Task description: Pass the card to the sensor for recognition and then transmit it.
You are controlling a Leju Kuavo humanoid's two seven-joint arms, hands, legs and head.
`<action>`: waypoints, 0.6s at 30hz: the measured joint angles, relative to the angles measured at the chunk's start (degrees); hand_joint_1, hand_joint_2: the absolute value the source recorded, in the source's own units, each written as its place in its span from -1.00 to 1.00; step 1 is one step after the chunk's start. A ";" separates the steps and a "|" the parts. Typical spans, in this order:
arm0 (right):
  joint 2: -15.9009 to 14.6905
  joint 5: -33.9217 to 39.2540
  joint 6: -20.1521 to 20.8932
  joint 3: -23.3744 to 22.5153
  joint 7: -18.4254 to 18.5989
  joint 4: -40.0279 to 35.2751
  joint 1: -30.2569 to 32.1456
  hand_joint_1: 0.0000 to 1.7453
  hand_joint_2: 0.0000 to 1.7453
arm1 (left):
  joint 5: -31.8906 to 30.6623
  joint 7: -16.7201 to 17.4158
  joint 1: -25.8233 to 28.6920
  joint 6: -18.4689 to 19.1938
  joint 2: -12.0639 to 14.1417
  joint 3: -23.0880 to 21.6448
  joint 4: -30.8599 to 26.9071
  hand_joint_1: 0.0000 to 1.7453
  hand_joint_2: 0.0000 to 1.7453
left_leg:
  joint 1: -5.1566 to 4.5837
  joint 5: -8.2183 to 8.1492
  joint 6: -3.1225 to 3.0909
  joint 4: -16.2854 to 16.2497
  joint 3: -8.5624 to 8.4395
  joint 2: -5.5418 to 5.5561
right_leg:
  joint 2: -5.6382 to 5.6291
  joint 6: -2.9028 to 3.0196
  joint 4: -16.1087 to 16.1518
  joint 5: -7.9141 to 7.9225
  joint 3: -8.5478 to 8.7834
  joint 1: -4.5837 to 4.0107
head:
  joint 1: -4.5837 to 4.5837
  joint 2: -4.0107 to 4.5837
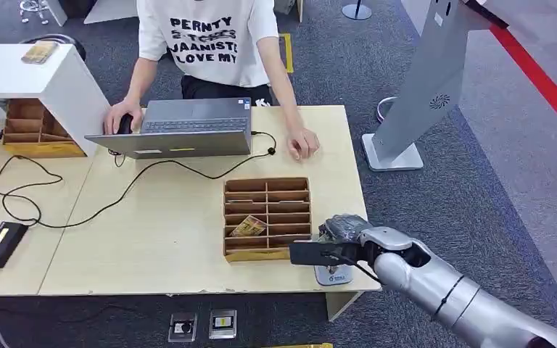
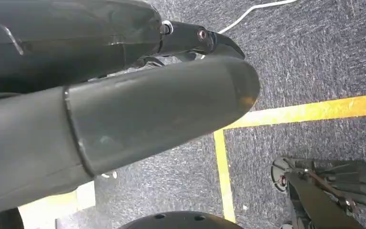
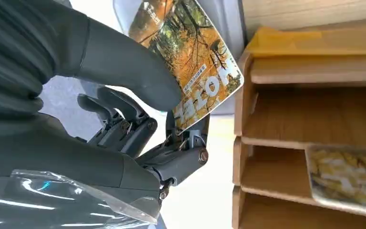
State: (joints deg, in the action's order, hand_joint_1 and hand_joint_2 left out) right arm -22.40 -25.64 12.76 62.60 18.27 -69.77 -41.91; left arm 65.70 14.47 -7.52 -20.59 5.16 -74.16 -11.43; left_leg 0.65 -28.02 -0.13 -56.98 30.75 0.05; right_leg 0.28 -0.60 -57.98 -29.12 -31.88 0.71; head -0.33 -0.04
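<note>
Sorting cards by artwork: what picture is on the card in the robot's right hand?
Orange-yellow autumn trees on the card, clearest in the right wrist view.

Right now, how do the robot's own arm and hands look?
The right arm is silver, round, with dark joint rings and a thin black cable. The right hand has a thick grey thumb, darker metal fingers with screws, and clear film on its cover. The left hand looks smooth dark grey.
</note>
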 joint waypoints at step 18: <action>1.68 -3.41 -12.81 -1.62 -2.80 1.51 2.26 1.00 1.00 | -0.09 0.02 0.08 0.04 0.00 0.00 0.00 -1.00 -1.00 | 0.00 0.00 0.00 0.00 -0.01 0.00 | -0.02 0.00 0.00 0.00 0.00 0.00 | 0.00 0.00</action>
State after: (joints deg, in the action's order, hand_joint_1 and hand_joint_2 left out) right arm -20.72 -29.05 -0.04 60.98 15.47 -68.26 -39.65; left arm 65.61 14.49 -7.45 -20.55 5.16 -74.16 -11.43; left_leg 0.65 -28.02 -0.13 -56.98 30.74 0.04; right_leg 0.26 -0.60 -57.98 -29.12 -31.89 0.71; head -0.33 -0.04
